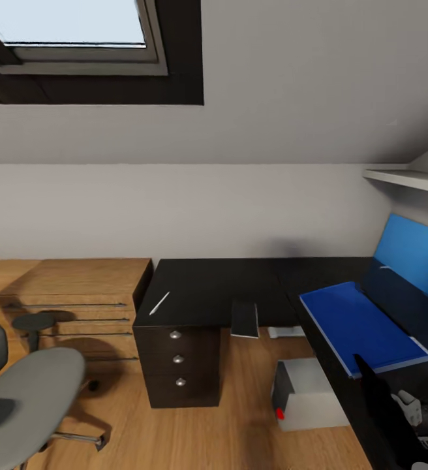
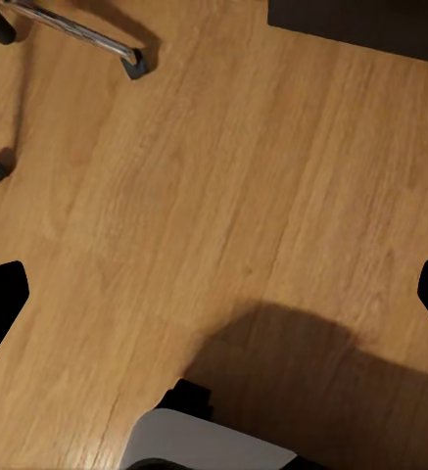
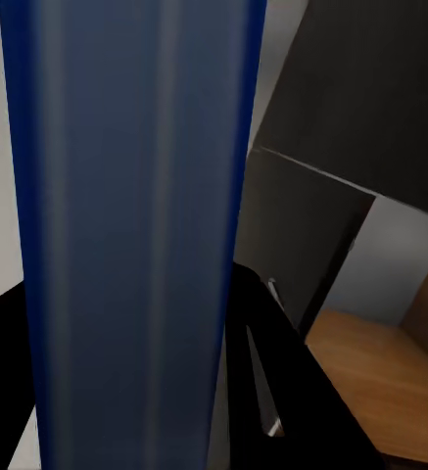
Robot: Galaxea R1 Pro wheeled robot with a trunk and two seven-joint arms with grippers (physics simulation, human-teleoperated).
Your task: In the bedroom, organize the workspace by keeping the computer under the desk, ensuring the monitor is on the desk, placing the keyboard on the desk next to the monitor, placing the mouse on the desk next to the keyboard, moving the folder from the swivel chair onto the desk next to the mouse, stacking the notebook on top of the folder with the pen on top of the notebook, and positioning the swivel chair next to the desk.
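The blue folder [image 1: 361, 326] is held up over the right wing of the black desk [image 1: 207, 281]. My right gripper [image 1: 361, 362] is at its near corner, and in the right wrist view the gripper [image 3: 135, 294] is shut on the folder [image 3: 125, 196]. The pen [image 1: 160, 303] lies above the drawers. The notebook [image 1: 245, 318] overhangs the desk's front edge. The computer [image 1: 305, 395] stands on the floor by the desk. The swivel chair [image 1: 25, 398] is at the left. My left gripper [image 2: 214, 294] hangs open over the floor. The monitor and mouse are out of view.
A light-wood cabinet [image 1: 77, 294] stands left of the desk's drawers [image 1: 178, 359]. An upright blue panel [image 1: 413, 258] backs the desk's right wing, under a white shelf [image 1: 410, 179]. Chair casters [image 2: 133, 65] rest on the wood floor [image 2: 233, 176] near my left gripper.
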